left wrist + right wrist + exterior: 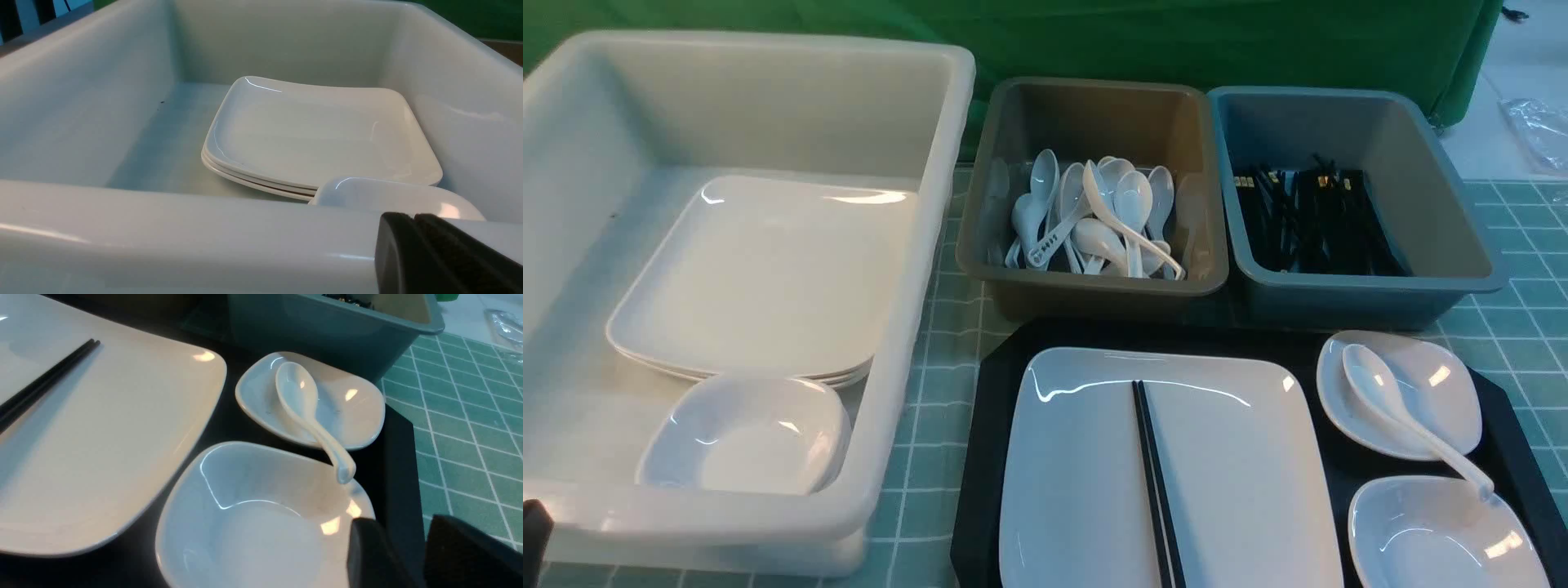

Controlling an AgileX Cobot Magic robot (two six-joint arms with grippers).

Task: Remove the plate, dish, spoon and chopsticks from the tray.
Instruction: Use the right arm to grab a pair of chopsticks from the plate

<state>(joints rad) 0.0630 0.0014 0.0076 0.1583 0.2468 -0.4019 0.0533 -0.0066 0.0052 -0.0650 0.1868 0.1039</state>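
Note:
The black tray [984, 457] holds the white square plate [1225, 457] with the black chopsticks [1156, 482] lying side by side across its middle. To the plate's right sit two small white dishes, a far dish [1437, 384] and a near dish [1429, 539]. The white spoon [1388, 400] has its bowl in the far dish and its handle tip over the near dish's rim. My right gripper [402, 531] is open and empty, raised just short of the tray's [402, 457] near side. My left gripper [413, 218] is shut and empty, just outside the white tub's near wall.
The large white tub [915, 310] on the left holds a stack of square plates [760, 269] and a small dish [743, 433]. Behind the tray stand a grey-brown tub [1094, 290] with several white spoons and a blue-grey tub [1372, 290] with several black chopsticks. A green gridded mat covers the table.

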